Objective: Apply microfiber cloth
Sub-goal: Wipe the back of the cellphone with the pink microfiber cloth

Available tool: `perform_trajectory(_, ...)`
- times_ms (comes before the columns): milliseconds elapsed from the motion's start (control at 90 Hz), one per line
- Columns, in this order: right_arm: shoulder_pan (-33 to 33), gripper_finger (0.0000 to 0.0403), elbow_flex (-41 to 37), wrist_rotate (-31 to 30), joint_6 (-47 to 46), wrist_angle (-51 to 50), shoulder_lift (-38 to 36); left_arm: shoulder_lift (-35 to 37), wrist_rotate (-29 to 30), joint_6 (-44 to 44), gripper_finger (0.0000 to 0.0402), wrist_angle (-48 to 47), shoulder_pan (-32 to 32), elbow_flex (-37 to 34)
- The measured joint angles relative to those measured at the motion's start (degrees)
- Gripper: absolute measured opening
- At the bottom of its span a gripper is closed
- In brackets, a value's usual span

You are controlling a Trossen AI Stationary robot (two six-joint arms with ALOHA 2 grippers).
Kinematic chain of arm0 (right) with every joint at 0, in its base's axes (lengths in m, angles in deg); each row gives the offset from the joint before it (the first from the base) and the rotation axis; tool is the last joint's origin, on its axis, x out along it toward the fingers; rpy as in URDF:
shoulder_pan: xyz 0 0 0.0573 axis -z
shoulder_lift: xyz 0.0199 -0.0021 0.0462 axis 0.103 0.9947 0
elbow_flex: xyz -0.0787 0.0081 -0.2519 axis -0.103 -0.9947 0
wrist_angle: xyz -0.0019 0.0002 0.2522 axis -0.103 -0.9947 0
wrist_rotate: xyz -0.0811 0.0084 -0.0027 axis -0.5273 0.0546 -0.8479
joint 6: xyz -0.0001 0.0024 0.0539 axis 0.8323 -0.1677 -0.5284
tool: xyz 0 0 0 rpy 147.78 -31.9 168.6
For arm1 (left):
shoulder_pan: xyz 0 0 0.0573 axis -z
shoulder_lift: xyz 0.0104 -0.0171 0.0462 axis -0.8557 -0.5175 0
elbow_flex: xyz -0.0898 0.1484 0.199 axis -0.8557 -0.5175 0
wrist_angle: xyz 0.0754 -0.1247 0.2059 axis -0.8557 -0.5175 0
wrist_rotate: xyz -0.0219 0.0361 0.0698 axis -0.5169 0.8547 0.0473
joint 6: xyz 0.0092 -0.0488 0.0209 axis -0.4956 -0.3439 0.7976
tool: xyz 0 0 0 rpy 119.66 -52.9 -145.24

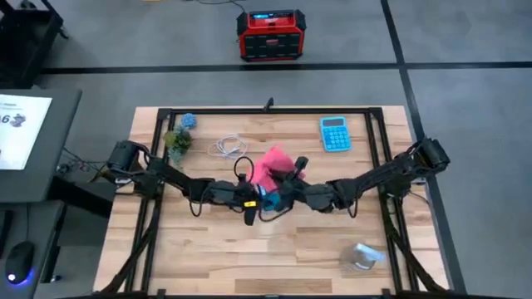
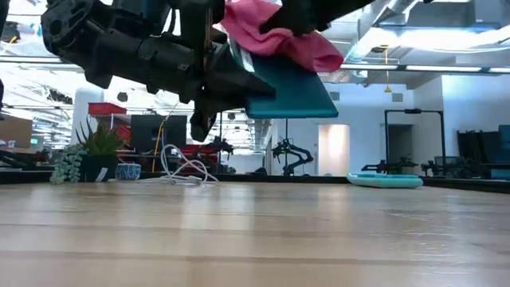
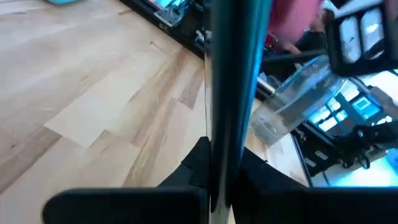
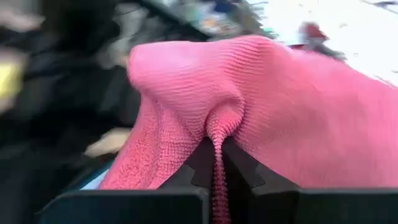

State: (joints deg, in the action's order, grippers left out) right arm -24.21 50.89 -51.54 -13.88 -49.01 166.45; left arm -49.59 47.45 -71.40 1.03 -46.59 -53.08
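Observation:
Above the middle of the table my left gripper (image 1: 256, 199) is shut on a dark teal phone (image 2: 295, 92), which the left wrist view shows edge-on as a dark bar (image 3: 233, 93). The bright pink microfiber cloth (image 1: 270, 166) is bunched on the phone's upper face (image 2: 279, 36). My right gripper (image 4: 214, 152) comes from the table's right and is shut on the cloth. My left gripper pinches the phone by its two flat faces at one end (image 3: 217, 168), between its two fingers. The phone is lifted clear of the table and slightly tilted, reaching out from the fingers toward my right gripper. My right gripper pinches a gathered fold of the cloth (image 4: 216, 134) between its two fingers, several layers thick. The cloth bulges out in front of the fingers (image 4: 205, 74) and lies on the phone's upper face, well above the table.
A blue calculator (image 1: 335, 133) lies at the far right. A white cable (image 1: 229, 148) and a small plant (image 1: 177, 141) are at the far left, and a clear plastic item (image 1: 363, 257) at the near right. Bare wood (image 1: 208, 257) lies below the arms.

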Motion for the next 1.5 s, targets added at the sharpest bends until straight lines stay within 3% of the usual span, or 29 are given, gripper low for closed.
perform_trajectory(133, -0.8, 0.0003, -0.1, 12.4, -5.0, -8.7, 1.2, 0.0, 0.0, 0.9, 0.0004, -0.1, 0.1, 0.0)
perform_trajectory(211, -0.6, 0.0003, -0.1, 13.8, -4.3, -7.1, 2.1, 0.0, 0.1, 1.0, 0.0004, -0.3, 0.1, 0.0)
perform_trajectory(444, 1.6, 0.0003, 3.8, -2.0, 4.2, 4.7, 2.2, 0.0, -0.6, 1.1, 0.0004, -0.1, 0.0, 0.0)
perform_trajectory(578, 1.3, 0.0003, 5.1, -1.2, 3.2, -0.3, 2.1, 0.0, -1.3, 1.5, 0.0004, -0.2, 0.0, 0.0)
perform_trajectory(756, -1.9, 0.0003, 4.5, -2.4, -9.7, -19.1, 2.7, 0.3, -0.7, 2.3, 0.0004, -1.4, -0.1, -0.1)
perform_trajectory(944, -6.3, 0.0003, 1.0, -1.3, -17.1, -23.6, 2.9, 0.6, -0.7, 3.6, 0.0004, -0.6, -0.5, -0.1)
perform_trajectory(1122, -6.9, 0.0003, 1.1, -1.6, -11.3, -25.3, 1.9, 0.7, -1.5, 3.8, 0.0004, 0.0, -0.5, -0.1)
perform_trajectory(1378, -2.9, 0.0003, 5.4, -17.4, -1.4, -21.0, -1.3, 0.9, -2.1, 2.9, 0.0004, -0.1, -0.5, 0.0)
perform_trajectory(1500, -1.9, 0.0003, 5.7, -17.2, -4.4, -21.0, -3.2, 0.8, -2.8, 3.0, 0.0004, -0.1, -0.5, 0.0)
